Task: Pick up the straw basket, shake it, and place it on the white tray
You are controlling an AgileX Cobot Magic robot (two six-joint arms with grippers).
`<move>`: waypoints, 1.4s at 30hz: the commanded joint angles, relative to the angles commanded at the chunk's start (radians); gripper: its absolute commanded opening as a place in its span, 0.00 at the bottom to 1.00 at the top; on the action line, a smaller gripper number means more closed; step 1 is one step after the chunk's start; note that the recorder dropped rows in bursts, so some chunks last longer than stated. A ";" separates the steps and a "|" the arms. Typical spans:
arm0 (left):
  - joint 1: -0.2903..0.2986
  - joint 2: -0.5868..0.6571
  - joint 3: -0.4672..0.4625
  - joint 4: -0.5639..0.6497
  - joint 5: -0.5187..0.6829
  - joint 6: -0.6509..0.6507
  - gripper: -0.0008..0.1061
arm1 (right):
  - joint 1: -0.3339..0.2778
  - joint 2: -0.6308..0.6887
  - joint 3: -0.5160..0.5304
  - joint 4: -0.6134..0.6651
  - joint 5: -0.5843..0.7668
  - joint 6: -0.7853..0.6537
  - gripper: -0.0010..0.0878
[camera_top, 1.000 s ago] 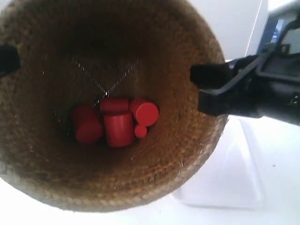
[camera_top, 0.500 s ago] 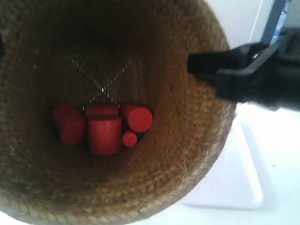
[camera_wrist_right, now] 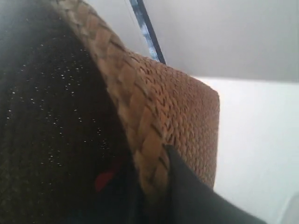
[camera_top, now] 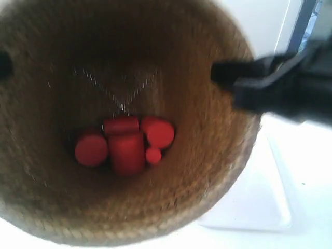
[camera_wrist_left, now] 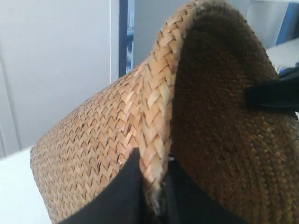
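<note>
The straw basket (camera_top: pixel 207 171) hangs in the air close under the exterior view, which looks down into it and blurs it. Several red cylinders (camera_top: pixel 124 150) lie on its bottom. The arm at the exterior view's right has its black gripper (camera_top: pixel 225 83) clamped over the rim. Only a dark tip (camera_top: pixel 4 65) of the other arm's gripper shows at the opposite rim. My left gripper (camera_wrist_left: pixel 153 161) is shut on the braided rim (camera_wrist_left: pixel 159 116), one finger outside and one inside. My right gripper (camera_wrist_right: pixel 152 172) pinches the rim (camera_wrist_right: pixel 135 121) the same way. The white tray (camera_top: pixel 259 202) lies below, partly hidden by the basket.
A white tabletop (camera_top: pixel 311 171) lies round the tray. A pale wall and a blue upright (camera_wrist_left: pixel 123 32) stand behind. The basket blocks most of the exterior view.
The basket has swung between the frames, overall a little towards the view's right and lower edge. The red cylinders have shifted on its bottom. Both grippers keep their hold on the rim.
</note>
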 joint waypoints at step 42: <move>-0.001 0.056 0.041 -0.281 0.153 0.073 0.01 | 0.056 0.015 0.061 -0.328 -0.094 0.374 0.01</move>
